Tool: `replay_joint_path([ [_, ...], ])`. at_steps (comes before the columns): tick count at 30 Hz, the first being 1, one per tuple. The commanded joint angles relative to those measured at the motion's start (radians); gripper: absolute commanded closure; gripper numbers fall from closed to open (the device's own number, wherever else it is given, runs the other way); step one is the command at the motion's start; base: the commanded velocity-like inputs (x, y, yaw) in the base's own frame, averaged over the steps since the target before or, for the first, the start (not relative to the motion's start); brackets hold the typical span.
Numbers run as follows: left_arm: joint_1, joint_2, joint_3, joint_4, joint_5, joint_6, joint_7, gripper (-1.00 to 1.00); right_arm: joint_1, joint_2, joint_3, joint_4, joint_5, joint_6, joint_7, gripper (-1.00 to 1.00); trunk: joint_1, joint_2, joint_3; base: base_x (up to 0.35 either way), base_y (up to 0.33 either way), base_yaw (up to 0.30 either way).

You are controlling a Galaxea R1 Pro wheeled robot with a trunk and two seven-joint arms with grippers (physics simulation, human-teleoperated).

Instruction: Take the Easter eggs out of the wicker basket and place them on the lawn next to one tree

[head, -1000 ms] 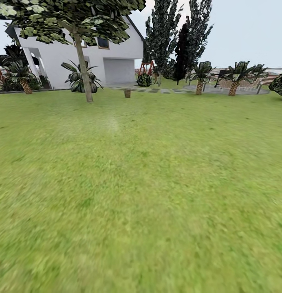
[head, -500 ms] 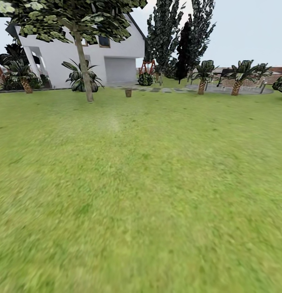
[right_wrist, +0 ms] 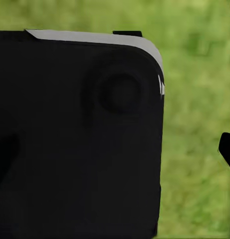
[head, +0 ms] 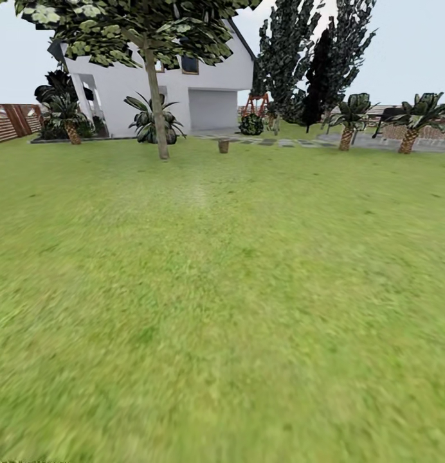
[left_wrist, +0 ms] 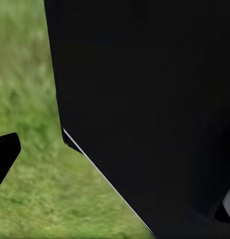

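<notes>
Head view: the lawn point(head: 222, 308) runs wide and flat to a white house point(head: 184, 90). A small brown object point(head: 223, 146) stands far off on the grass near the stepping stones, just right of a thin-trunked tree point(head: 155, 96); it may be the wicker basket, but it is too small to confirm. No eggs can be made out. A slat fence point(head: 13, 122) closes the left edge; palms point(head: 412, 122) stand at the right.

Left wrist view: dark robot bodywork point(left_wrist: 144, 109) blocks most of the frame, with grass point(left_wrist: 30, 199) beside it. Finger state cannot be told.

Right wrist view: a black housing point(right_wrist: 80, 134) in front of grass point(right_wrist: 194, 149). Finger state likewise cannot be told.

Judgement: the approach step is in hand (no egg handled yet, as far as visible). The next move calls for driving across the lawn toward the brown object and confirming what it is.
</notes>
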Motion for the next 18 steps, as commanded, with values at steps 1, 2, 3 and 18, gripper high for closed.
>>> replay_joint_path([
  [1, 0.000, 0.000, 0.001, 0.000, 0.000, 0.000, 0.000, -1.00, 0.000, 0.000, 0.000, 0.001, 0.000, -0.003, 0.000, -1.00, 0.000, 0.000, -0.001, 0.237, 0.000, 0.295],
  [2, 0.000, 0.000, 0.000, 0.000, 0.000, 0.000, 0.000, -1.00, 0.000, 0.000, 0.000, 0.001, 0.000, -0.003, 0.000, -1.00, 0.000, 0.000, -0.001, 0.236, 0.000, 0.295],
  [3, 0.000, 0.000, 0.000, 0.000, 0.000, 0.000, 0.000, -1.00, 0.000, 0.000, 0.000, 0.000, -0.001, -0.003, 0.000, -1.00, 0.000, 0.000, -0.001, 0.231, 0.000, 0.295],
  [18, 0.000, 0.000, 0.001, 0.000, 0.002, -0.001, 0.000, -1.00, 0.000, -0.013, -0.001, -0.002, -0.001, -0.004, -0.009, -1.00, 0.000, 0.000, -0.001, 0.213, 0.000, 0.041],
])
